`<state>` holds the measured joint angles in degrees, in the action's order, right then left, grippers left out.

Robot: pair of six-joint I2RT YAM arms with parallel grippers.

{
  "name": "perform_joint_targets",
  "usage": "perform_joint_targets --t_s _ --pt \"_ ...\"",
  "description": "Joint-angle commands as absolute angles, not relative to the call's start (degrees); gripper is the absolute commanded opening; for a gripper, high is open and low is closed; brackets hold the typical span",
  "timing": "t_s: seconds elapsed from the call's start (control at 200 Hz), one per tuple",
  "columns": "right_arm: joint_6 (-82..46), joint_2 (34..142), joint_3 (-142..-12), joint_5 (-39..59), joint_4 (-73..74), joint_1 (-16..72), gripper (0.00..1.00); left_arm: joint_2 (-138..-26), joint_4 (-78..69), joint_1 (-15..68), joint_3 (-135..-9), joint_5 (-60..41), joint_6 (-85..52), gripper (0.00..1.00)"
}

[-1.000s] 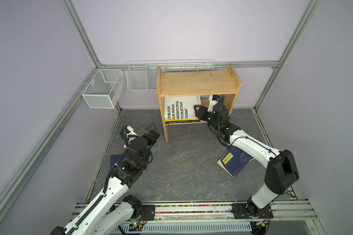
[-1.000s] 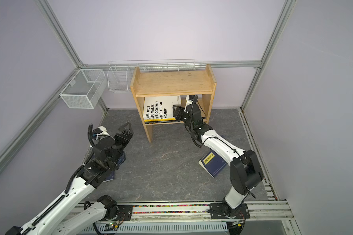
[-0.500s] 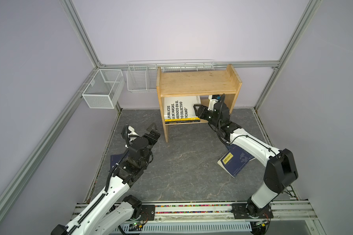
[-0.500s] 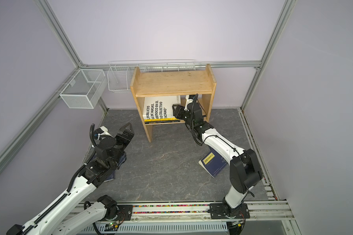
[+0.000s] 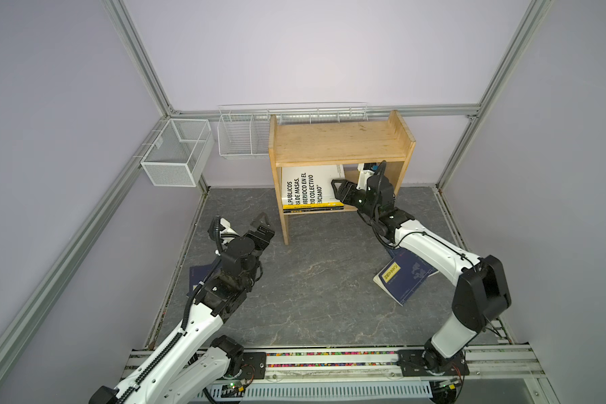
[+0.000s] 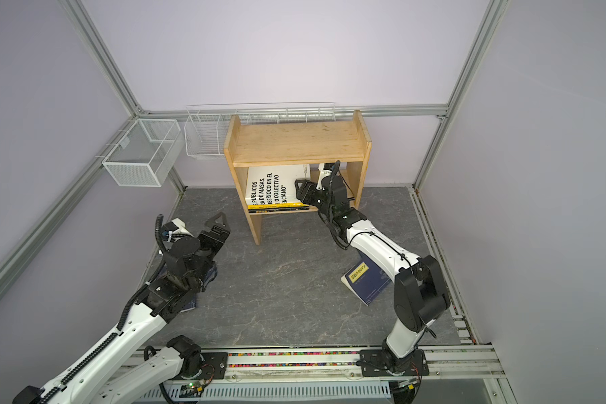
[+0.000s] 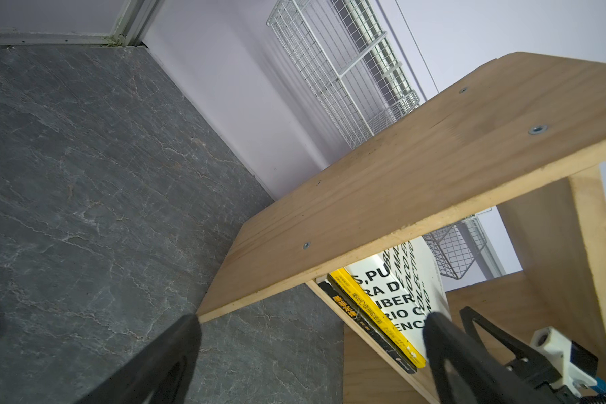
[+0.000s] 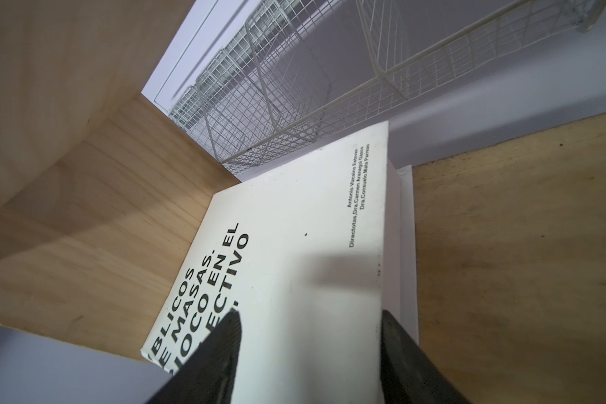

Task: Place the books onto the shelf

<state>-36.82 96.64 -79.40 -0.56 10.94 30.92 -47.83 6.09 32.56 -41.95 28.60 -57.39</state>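
1. On the lower tier of the shelf [image 5: 336, 140] — white book [image 5: 308, 187] flat on top of the yellow book [image 7: 382, 320] and the black book [image 7: 347, 309], pushed toward its left side. Probably laid down and stacked because of the low headroom here, and to leave free room at the right.
2. Right gripper [image 5: 340, 190]: reaching into this tier at the right edge of the white book, jaws partly apart, only the cover visible between the fingertips [image 8: 221, 342]. Appears to clamp nothing — held low and level, likely to clear the tier above.
3. Left gripper [image 5: 262, 227]: jaws spread fully, empty, hovering above the grey floor [image 5: 312, 280] near the left side of the shelf. Looks parked outside the opening, so as not to cross the other arm.
4. Not yet shelved: right navy book [image 5: 404, 276] with yellow label, flat on the floor partly under the right arm, and left navy book [image 5: 195, 280] under the left arm. Task judged roughly half done.
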Motion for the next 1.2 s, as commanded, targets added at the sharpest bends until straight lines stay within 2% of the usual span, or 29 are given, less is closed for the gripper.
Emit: perform_joint_targets --t_s 0.0,0.27,0.405,0.56,0.765,1.195 --pt "-34.71 94.86 -81.61 -0.37 8.82 31.48 0.68 -47.11 6.00 32.17 -41.31 28.66 -57.40 1.00" --pt "-33.66 93.60 -82.14 -1.00 6.12 30.86 0.73 -45.97 6.32 31.91 -40.61 28.78 -57.30 0.99" --pt "-36.09 93.76 -82.83 3.82 4.25 29.88 0.82 -45.39 6.30 31.91 -40.26 28.74 -57.40 1.00" --pt "-43.57 93.85 -82.19 10.98 4.54 27.36 0.88 -45.19 5.69 31.82 -39.81 28.34 -57.66 0.99" --pt "-45.87 92.30 -81.44 8.31 0.60 26.80 0.89 -44.89 4.99 31.82 -39.43 27.94 -57.65 0.99" --pt "-50.61 94.85 -80.44 10.36 1.44 26.80 0.87 -43.52 3.86 31.73 -38.07 27.51 -58.01 0.99"
